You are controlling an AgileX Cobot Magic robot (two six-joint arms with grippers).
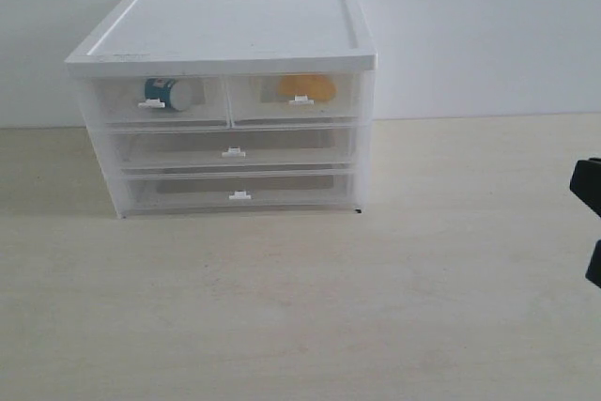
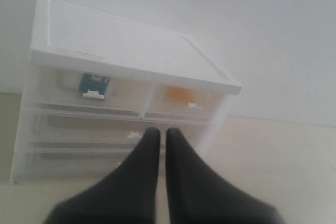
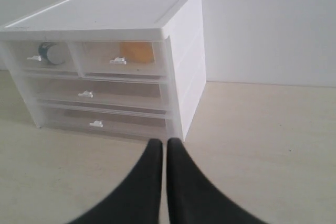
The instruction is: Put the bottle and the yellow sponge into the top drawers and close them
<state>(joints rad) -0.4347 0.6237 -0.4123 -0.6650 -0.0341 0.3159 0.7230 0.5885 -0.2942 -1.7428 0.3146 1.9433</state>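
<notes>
The white-topped cabinet (image 1: 225,30) stands at the back of the table. Its two top drawers sit flush with the front. The bottle (image 1: 172,93) lies inside the left top drawer (image 1: 155,100). Behind the right top drawer's (image 1: 299,99) translucent wall the yellow sponge (image 1: 307,87) shows. The left wrist view shows the bottle (image 2: 94,84) and sponge (image 2: 178,94) too. My left gripper (image 2: 158,134) is shut on nothing, back from the cabinet. My right gripper (image 3: 160,142) is also shut and empty, off the cabinet's right front corner. Only a dark bit of the right arm (image 1: 589,208) shows in the exterior view.
Two full-width drawers (image 1: 235,149) lie below the top pair, both pushed in. The pale table (image 1: 300,316) stretches in front and to the right of the cabinet. A white wall (image 1: 470,25) rises behind.
</notes>
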